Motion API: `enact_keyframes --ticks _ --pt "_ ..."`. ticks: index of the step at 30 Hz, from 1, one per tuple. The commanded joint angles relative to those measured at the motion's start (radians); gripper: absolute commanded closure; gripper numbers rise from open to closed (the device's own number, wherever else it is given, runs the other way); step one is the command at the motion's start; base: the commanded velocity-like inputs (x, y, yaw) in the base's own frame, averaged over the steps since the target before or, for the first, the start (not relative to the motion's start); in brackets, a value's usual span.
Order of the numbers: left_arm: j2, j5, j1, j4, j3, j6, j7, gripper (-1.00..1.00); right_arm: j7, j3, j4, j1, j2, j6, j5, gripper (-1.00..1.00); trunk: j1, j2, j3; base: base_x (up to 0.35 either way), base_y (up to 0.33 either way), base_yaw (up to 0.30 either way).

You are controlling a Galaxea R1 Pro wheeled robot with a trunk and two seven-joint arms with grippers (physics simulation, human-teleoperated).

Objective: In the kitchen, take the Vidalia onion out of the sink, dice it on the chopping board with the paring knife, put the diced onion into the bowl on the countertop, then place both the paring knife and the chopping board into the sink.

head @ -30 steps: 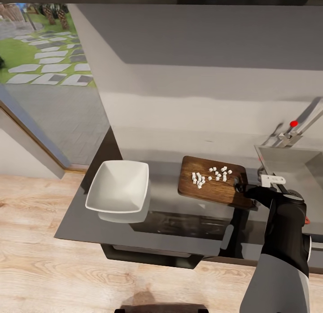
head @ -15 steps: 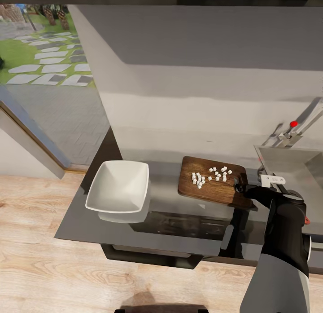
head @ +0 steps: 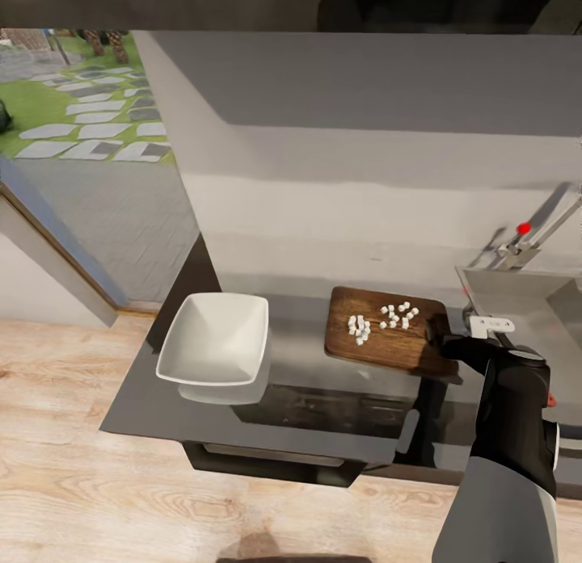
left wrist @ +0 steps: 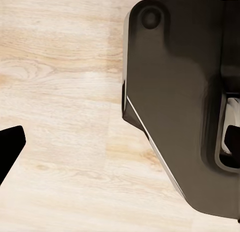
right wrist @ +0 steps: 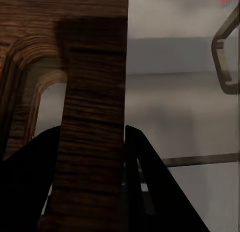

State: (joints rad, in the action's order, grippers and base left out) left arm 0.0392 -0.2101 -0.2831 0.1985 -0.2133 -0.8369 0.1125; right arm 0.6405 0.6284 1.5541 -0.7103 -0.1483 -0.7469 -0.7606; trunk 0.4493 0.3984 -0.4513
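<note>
My head view shows the countertop (head: pixel 162 393), the bowl (head: pixel 214 349) near its left edge and diced onion (head: pixel 380 319) on the chopping board (head: pixel 380 349). My right wrist view shows my right gripper (right wrist: pixel 92 167) clamping the board's handle end.

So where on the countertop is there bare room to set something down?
Bare countertop lies between the bowl and the chopping board, and along the front edge below both. It is crowded at the board's sink end, where the right claw grips it.
</note>
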Motion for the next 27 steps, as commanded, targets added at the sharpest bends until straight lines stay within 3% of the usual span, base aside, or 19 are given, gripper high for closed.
enact_keyframes --ticks 1,27 --pt "0.001 -0.003 -0.001 0.002 -0.009 -0.001 0.009 -1.0 0.01 0.002 0.001 -0.001 -0.001 -0.002 -0.008 1.0 0.001 0.002 0.0 0.0 0.0 0.0" --pt "0.001 -0.003 -0.001 0.002 -0.009 -0.001 0.009 -1.0 0.011 0.001 0.001 -0.001 -0.002 -0.002 -0.008 1.0 0.001 0.002 0.041 0.0 0.0 0.0"
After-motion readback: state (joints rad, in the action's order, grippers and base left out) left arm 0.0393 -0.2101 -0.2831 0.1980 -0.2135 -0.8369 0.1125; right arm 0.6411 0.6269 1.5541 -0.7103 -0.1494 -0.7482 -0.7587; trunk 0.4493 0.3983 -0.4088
